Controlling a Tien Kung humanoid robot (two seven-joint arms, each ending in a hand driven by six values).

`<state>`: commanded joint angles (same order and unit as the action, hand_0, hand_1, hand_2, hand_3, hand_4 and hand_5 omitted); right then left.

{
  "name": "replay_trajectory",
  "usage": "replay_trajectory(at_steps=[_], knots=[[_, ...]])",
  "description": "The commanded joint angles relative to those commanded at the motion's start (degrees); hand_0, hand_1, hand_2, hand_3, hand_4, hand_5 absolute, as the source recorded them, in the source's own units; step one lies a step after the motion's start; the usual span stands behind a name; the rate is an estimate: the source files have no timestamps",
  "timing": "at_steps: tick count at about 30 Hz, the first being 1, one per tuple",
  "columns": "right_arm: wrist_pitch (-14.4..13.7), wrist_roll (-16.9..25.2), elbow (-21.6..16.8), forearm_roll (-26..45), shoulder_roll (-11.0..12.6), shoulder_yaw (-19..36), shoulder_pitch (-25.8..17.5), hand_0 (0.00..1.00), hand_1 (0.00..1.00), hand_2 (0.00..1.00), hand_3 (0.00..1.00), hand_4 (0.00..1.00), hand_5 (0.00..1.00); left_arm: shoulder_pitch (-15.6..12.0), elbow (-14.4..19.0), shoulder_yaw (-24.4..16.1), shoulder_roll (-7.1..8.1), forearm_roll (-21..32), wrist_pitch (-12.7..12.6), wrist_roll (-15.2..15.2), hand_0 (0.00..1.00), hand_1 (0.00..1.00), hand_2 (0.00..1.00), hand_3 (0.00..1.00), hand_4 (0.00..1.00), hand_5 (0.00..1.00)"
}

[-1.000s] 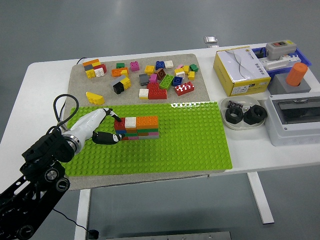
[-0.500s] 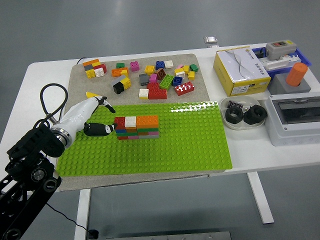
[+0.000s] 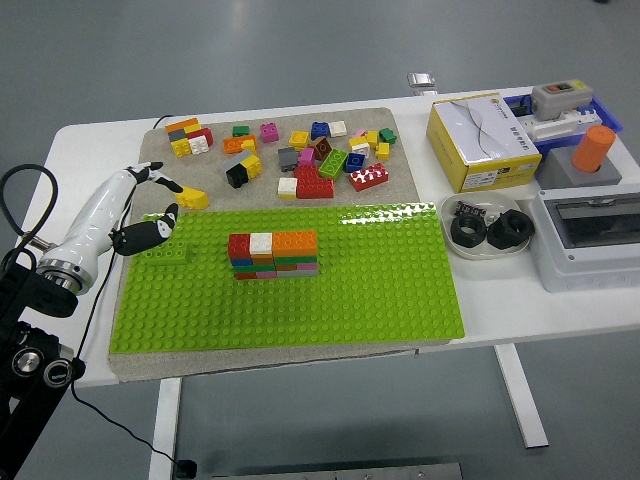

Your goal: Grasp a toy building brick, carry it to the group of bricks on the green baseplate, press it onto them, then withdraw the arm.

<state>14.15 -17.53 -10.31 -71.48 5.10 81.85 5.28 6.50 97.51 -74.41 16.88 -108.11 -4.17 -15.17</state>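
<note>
The left hand (image 3: 140,215) hovers over the green baseplate's (image 3: 380,290) far left corner, fingers loosely spread and holding nothing. The stacked group of bricks (image 3: 273,254) stands on the baseplate to its right, well apart from it. A yellow brick (image 3: 190,197) lies just beyond the fingertips. Loose bricks (image 3: 310,152) are scattered on the grey mat (image 3: 160,150) farther off. At the right stand a yellow box (image 3: 480,140), a white dish of black nuts (image 3: 488,228) and a grey switch box (image 3: 590,235).

One high head view looks down over the white table (image 3: 300,115).
</note>
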Motion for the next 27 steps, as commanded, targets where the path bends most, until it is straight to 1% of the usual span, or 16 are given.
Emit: replay_trajectory(at_steps=[1, 2, 5, 7, 8, 10, 19, 23, 27], knots=[[0.01, 0.05, 0.00, 0.60, -0.06, -0.44, -0.03, 0.735, 0.673, 0.758, 0.833, 0.621, 0.998, -0.48, -0.33, -0.57, 0.09, -0.21, -0.50, 1.06, 0.960, 0.899, 0.882, 0.565, 0.536, 0.062], [0.02, 0.09, 0.00, 1.11, -0.11, -0.80, -0.08, 0.730, 0.676, 0.796, 0.860, 0.622, 0.998, -0.88, -0.60, -1.02, 0.15, -0.38, -0.82, 1.88, 0.949, 0.882, 0.857, 0.566, 0.531, 0.061], [0.12, 0.30, 0.00, 3.62, -0.47, -2.40, -0.47, 0.730, 0.676, 0.796, 0.860, 0.622, 0.998, -2.53, -1.87, -2.77, 0.34, -1.00, -1.95, 6.02, 0.949, 0.882, 0.857, 0.566, 0.531, 0.061], [0.20, 0.36, 0.00, 4.64, -0.72, -3.05, -0.71, 0.730, 0.676, 0.796, 0.860, 0.622, 0.998, -3.14, -2.34, -3.34, 0.39, -1.07, -2.45, 8.31, 0.949, 0.882, 0.857, 0.566, 0.531, 0.061], [0.24, 0.38, 0.00, 5.07, -0.86, -3.37, -0.83, 0.730, 0.678, 0.818, 0.887, 0.624, 0.998, -3.36, -2.53, -3.55, 0.41, -1.10, -2.64, 9.38, 0.943, 0.873, 0.841, 0.557, 0.522, 0.052], [0.34, 0.41, 0.00, 5.76, -1.13, -4.04, -1.04, 0.730, 0.678, 0.818, 0.887, 0.624, 0.998, -3.56, -2.82, -3.80, 0.47, -1.18, -3.02, 10.87, 0.943, 0.873, 0.841, 0.557, 0.522, 0.052], [0.88, 0.42, 0.00, 7.90, -2.46, -6.37, -2.46, 0.728, 0.678, 0.823, 0.888, 0.624, 0.998, -2.89, -3.57, -4.10, 0.81, -1.02, -3.96, 13.49, 0.940, 0.871, 0.838, 0.553, 0.522, 0.049], [1.03, 0.17, 0.00, 8.38, -2.96, -6.93, -3.01, 0.728, 0.680, 0.822, 0.889, 0.624, 0.998, -2.61, -4.13, -4.15, 0.29, -0.04, -4.56, 14.54, 0.937, 0.863, 0.831, 0.546, 0.518, 0.047], [0.91, -0.30, 0.00, 7.22, -3.36, -5.71, -3.40, 0.726, 0.681, 0.812, 0.886, 0.621, 0.998, -2.73, -4.92, -3.79, -0.62, 2.32, -4.85, 15.49, 0.928, 0.857, 0.827, 0.545, 0.517, 0.047]])
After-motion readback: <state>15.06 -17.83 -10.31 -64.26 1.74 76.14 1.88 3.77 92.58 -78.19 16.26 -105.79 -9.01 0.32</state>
